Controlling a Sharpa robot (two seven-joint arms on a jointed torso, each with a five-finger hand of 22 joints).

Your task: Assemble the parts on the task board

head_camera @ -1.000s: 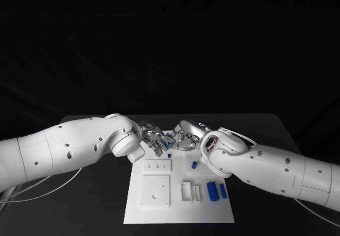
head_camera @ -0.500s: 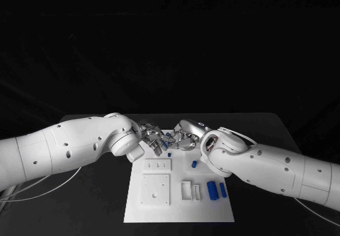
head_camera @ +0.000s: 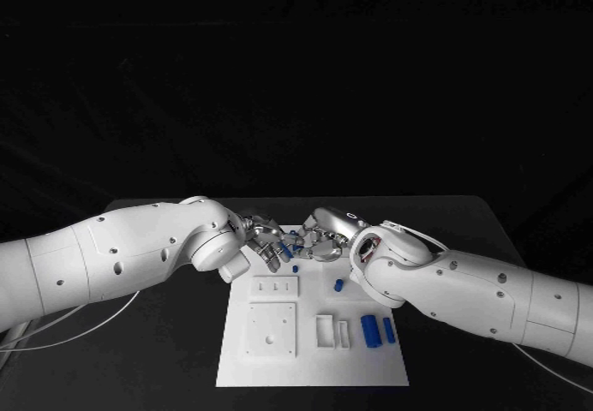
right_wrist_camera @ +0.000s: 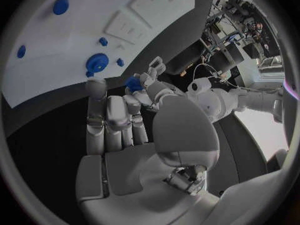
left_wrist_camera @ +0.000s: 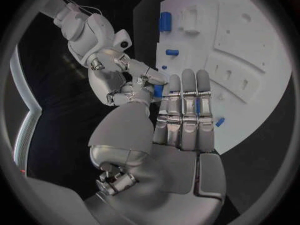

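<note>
Silver-fingered, the left hand (head_camera: 263,242) and right hand (head_camera: 322,241) meet above the far end of the flat white task board (head_camera: 312,360). Between their fingertips sits a small blue plastic part (right_wrist_camera: 134,83); which hand actually grips it I cannot tell. Blue cylinders (head_camera: 369,330) lie on the board's near right.

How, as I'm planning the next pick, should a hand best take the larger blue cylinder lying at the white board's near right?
Probably from above, across the middle of the larger blue cylinder: it lies flat, so fingers can close on its two long sides.
</note>
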